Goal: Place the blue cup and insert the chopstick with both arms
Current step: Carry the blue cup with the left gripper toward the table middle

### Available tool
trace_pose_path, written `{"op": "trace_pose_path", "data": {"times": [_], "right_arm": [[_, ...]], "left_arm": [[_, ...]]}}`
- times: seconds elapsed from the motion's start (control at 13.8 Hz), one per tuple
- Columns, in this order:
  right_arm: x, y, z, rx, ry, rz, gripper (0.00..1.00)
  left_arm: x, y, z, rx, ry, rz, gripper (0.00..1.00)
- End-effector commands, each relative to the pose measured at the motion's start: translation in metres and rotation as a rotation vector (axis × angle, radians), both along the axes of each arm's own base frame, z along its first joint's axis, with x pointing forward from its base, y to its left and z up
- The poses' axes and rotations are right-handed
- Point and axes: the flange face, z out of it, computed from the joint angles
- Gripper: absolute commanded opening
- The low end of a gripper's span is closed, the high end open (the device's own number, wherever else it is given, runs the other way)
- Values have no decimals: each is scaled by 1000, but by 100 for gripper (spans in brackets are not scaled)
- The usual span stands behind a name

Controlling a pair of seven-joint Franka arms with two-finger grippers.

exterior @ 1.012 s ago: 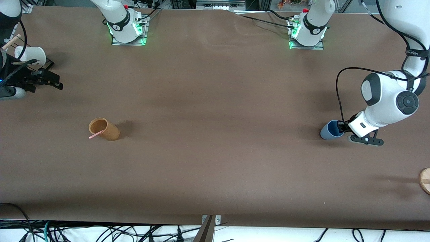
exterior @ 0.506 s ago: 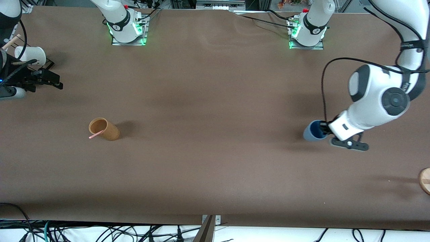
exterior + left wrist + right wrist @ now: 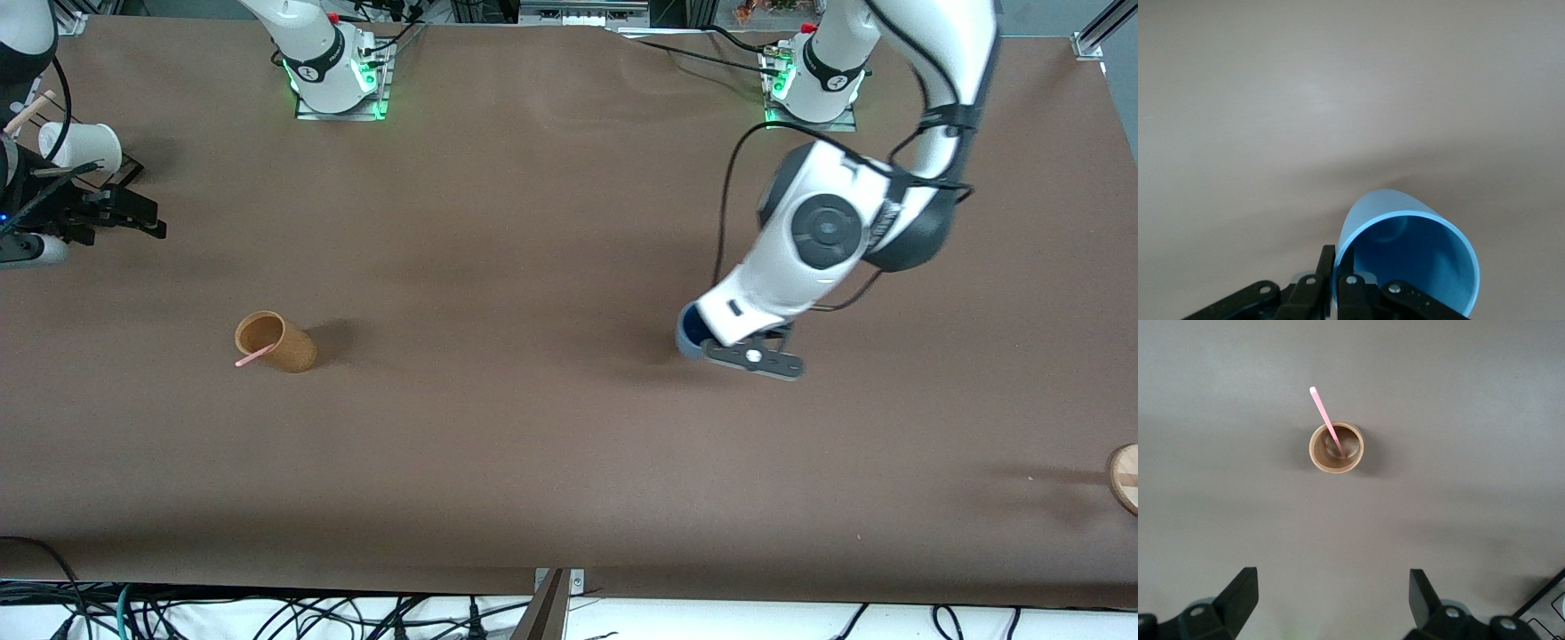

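Observation:
The blue cup (image 3: 685,336) hangs tilted over the middle of the table, its brighter blue inside (image 3: 1411,263) facing the left wrist camera. My left gripper (image 3: 707,341) (image 3: 1338,275) is shut on the cup's rim, one finger inside and one outside. The pale-pink chopstick (image 3: 253,357) (image 3: 1327,422) leans in a tan cup (image 3: 277,341) (image 3: 1336,448) standing toward the right arm's end. My right gripper (image 3: 142,218) (image 3: 1331,597) waits open and empty, high above that end of the table, with the tan cup in its view.
A white cup (image 3: 82,146) with a light wooden stick (image 3: 27,112) stands at the right arm's end, close to the right gripper. A round wooden piece (image 3: 1125,476) lies at the table edge at the left arm's end.
The left arm has carried the blue cup from the left arm's end toward the middle of the table. The right arm has not moved.

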Motion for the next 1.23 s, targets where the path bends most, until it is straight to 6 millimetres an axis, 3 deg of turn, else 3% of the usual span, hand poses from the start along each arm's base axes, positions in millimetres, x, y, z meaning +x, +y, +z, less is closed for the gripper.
{"op": "trace_pose_path", "data": {"times": [0.0,0.29,0.65,0.87,1.16], "right_arm": [[-2,-3,3,0,1,1,100],[-2,-3,3,0,1,2,100],[-2,-4,2,1,3,-1,100],[-2,-4,2,1,3,-1,100],[-2,-4,2,0,3,-2,100]], "left_arm": [[0,-64,-14,-16,29,10,0],[-19,-142,-36,-20,19,40,0],[-36,-206,-70,-33,9,116,0],[-47,-231,-95,-44,1,173,0],[-57,-244,-119,-42,4,196,0]]}}
